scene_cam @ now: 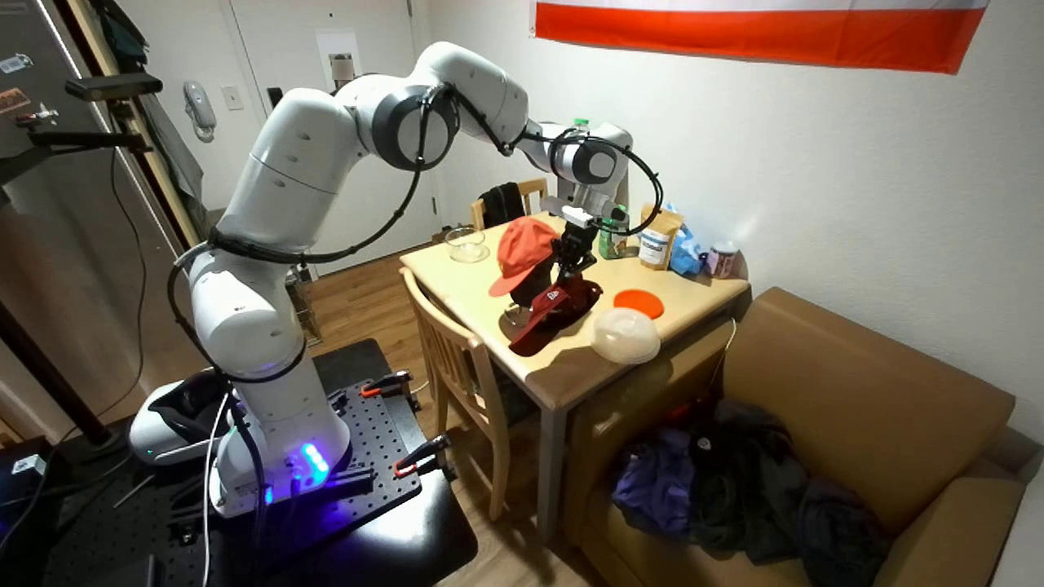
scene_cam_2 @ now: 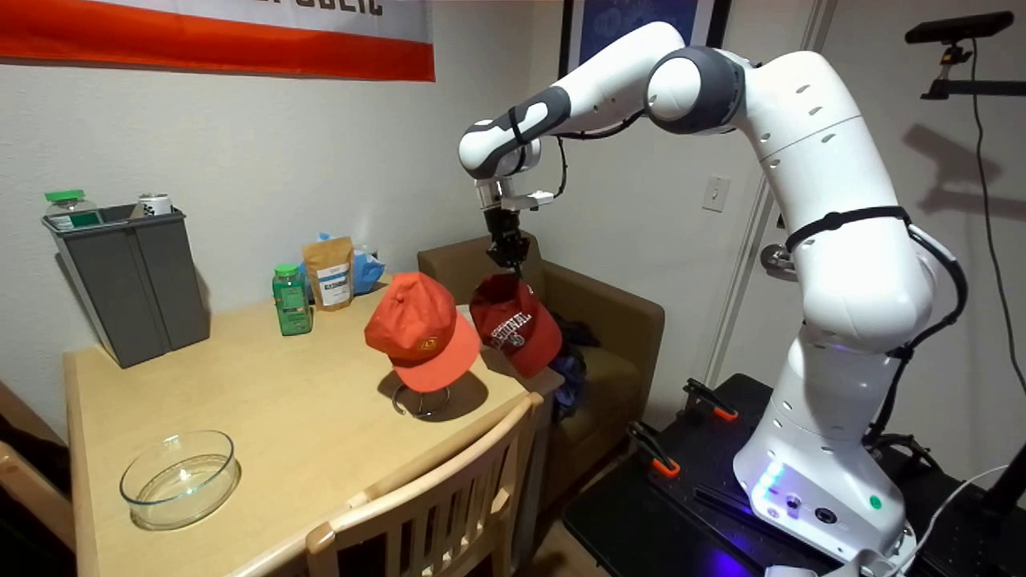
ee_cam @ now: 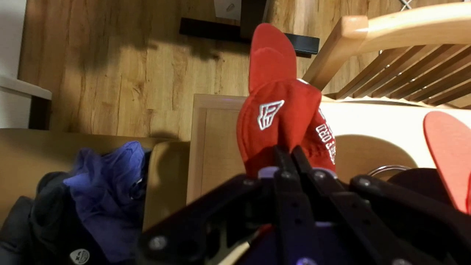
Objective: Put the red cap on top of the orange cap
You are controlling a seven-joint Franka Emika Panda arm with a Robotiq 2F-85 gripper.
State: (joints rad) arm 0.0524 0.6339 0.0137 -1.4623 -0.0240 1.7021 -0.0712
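Maroon fabric is bunched where the red cap point(ee_cam: 290, 99) is pinched by the hand point(ee_cam: 289, 151), beneath which it is hung brim-down. Slipping or twisting may be caused by so narrow a hold. Beside the hand, the orange cap point(scene_cam_2: 417, 324) appears propped on a wire support point(ee_cam: 390, 167) above the desk point(scene_cam_2: 296, 401); by too low an approach, it could be knocked off. Above the hand, the arm point(scene_cam_2: 801, 120) is arched, its wrist pointed downward.
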